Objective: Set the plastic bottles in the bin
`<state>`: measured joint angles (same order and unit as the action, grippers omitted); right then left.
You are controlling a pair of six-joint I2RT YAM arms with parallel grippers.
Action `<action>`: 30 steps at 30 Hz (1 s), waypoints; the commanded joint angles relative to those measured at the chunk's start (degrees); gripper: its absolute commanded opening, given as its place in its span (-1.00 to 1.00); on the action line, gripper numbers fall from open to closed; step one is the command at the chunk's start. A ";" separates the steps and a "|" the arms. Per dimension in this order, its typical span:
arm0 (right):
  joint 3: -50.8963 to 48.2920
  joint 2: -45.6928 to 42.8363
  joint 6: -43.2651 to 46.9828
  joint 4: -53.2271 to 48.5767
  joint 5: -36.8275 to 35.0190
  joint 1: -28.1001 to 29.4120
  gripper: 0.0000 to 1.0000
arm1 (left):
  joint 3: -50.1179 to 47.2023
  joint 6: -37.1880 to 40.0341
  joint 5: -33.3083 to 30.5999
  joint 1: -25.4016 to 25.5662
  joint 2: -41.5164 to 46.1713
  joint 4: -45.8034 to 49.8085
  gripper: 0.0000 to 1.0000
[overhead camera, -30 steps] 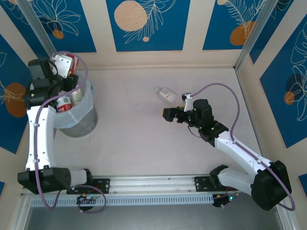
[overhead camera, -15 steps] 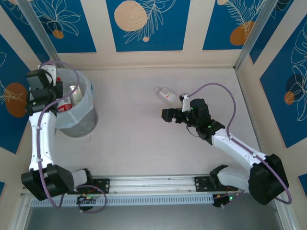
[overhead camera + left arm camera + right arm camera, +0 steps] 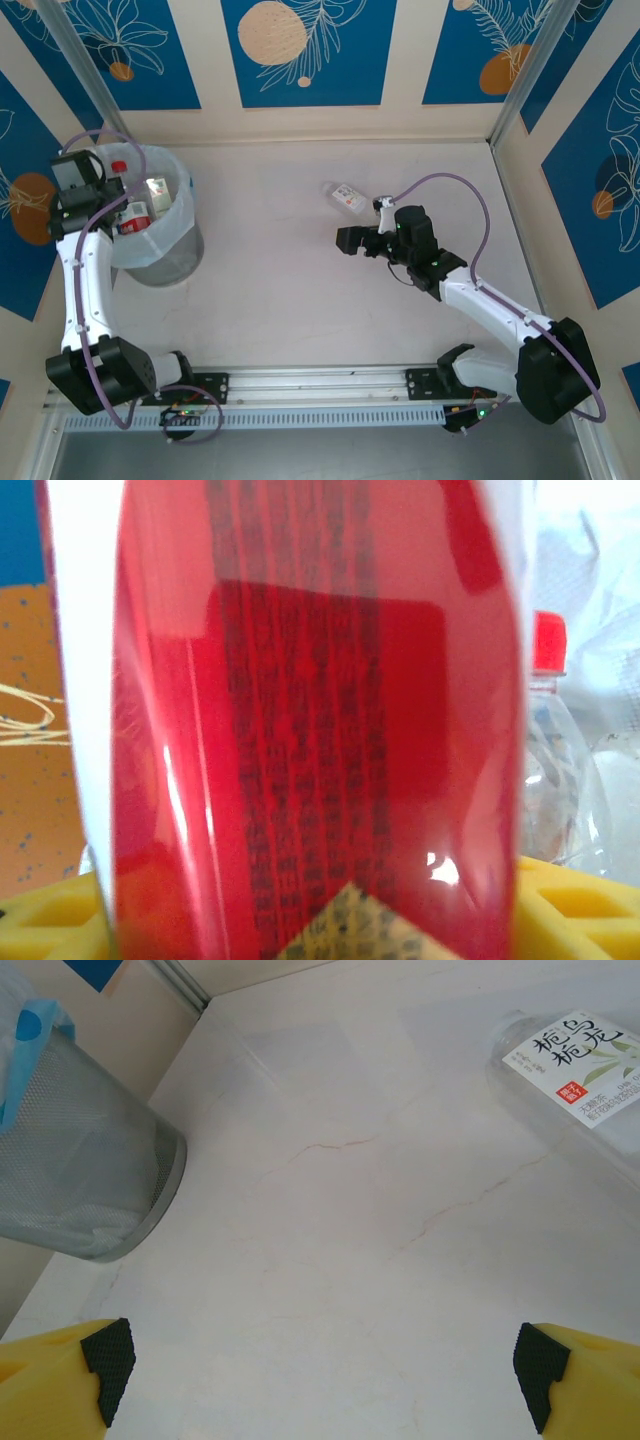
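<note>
The grey bin (image 3: 168,262), lined with a white bag, stands at the far left and holds several plastic bottles, one with a red cap (image 3: 120,167). My left gripper (image 3: 103,188) reaches over the bin's left rim. Close up, a red-labelled bottle (image 3: 320,710) spans the gap between the yellow fingers (image 3: 40,925); whether they still press it I cannot tell. A red-capped bottle (image 3: 548,740) stands behind it. One clear bottle with a white label (image 3: 349,197) (image 3: 575,1070) lies on the table. My right gripper (image 3: 343,240) (image 3: 325,1360) hangs open just in front of it, with nothing between its fingers.
Bare pale table (image 3: 270,270) lies between the bin and the right gripper. The bin's mesh wall (image 3: 80,1180) shows at the left of the right wrist view. Patterned walls close in the table at the back and on both sides.
The left arm has swung down from above the bin's far rim to its left side, bottle at the fingers. The right gripper edged slightly left and stays open.
</note>
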<state>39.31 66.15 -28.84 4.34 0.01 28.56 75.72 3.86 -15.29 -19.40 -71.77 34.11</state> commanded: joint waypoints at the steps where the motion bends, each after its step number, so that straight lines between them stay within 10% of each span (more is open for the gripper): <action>1: 1.86 0.53 -0.90 0.20 -0.10 0.45 0.99 | 2.13 -2.59 0.07 -0.32 -0.67 2.37 0.41; 17: 5.01 2.56 -1.58 -1.35 -1.55 0.71 0.99 | 11.44 -6.54 9.13 -0.22 0.09 9.66 0.96; 30: 8.56 5.71 3.60 -3.39 -2.47 0.30 0.99 | 14.60 -11.00 11.76 2.89 2.36 12.40 0.98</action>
<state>45.23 71.09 -29.15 2.55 -1.67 28.91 87.94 -5.13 -4.47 -18.26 -71.48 44.73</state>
